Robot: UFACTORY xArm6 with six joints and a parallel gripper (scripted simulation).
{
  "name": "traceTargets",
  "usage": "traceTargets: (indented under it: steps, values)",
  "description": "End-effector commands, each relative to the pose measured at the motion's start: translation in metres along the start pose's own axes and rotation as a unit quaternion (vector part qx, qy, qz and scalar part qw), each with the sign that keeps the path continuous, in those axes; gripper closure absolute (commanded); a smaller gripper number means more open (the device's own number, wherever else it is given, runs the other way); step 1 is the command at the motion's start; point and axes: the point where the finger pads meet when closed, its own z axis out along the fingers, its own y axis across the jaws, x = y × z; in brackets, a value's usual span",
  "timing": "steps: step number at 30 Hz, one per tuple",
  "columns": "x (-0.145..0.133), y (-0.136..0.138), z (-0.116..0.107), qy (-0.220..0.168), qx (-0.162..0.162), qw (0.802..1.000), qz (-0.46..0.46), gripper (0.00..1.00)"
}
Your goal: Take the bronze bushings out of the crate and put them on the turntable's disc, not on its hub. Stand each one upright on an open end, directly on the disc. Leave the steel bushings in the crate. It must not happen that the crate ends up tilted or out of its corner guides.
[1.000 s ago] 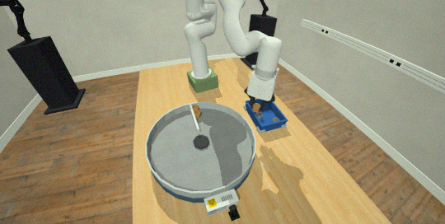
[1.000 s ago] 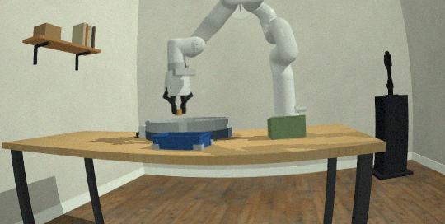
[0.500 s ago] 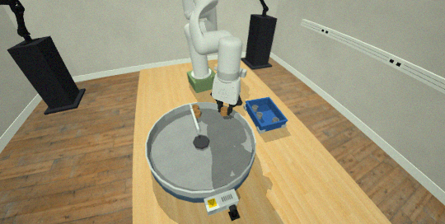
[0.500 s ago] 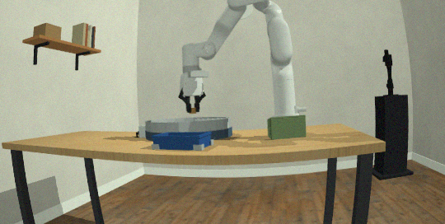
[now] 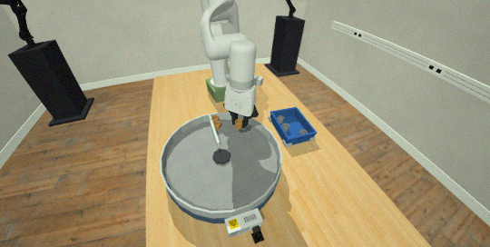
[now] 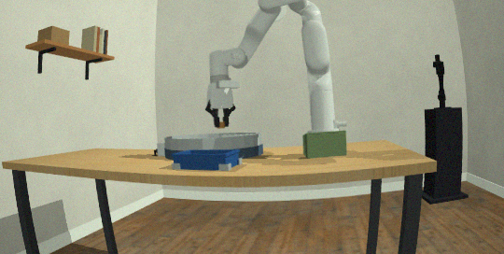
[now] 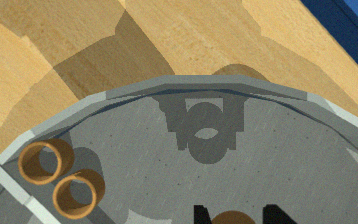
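While the short bronze cylindrical bushing (image 5: 239, 123) hangs clamped between the black fingers of the white gripper (image 5: 240, 123), we see it just inside the far rim of the round grey turntable disc (image 5: 195, 175). Two more bronze bushings (image 7: 60, 179) stand near that rim, left of it. We judge a straight descent best, axis vertical, clear of that pair and well away from the dark central hub (image 5: 220, 156). Three steel bushings (image 5: 286, 126) remain in the blue crate (image 5: 278, 123) beside the disc.
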Motion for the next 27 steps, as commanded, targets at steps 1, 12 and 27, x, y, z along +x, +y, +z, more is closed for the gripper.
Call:
traceTargets:
  steps: [1,12,27]
  values:
    - [-0.001,0.001,-0.001,-0.001,-0.001,1.0,0.0,1.0]
    - [-0.002,0.0,0.023,-0.001,-0.001,1.0,0.0,1.0]
    - [-0.002,0.0,0.025,-0.001,-0.001,1.0,0.0,1.0]
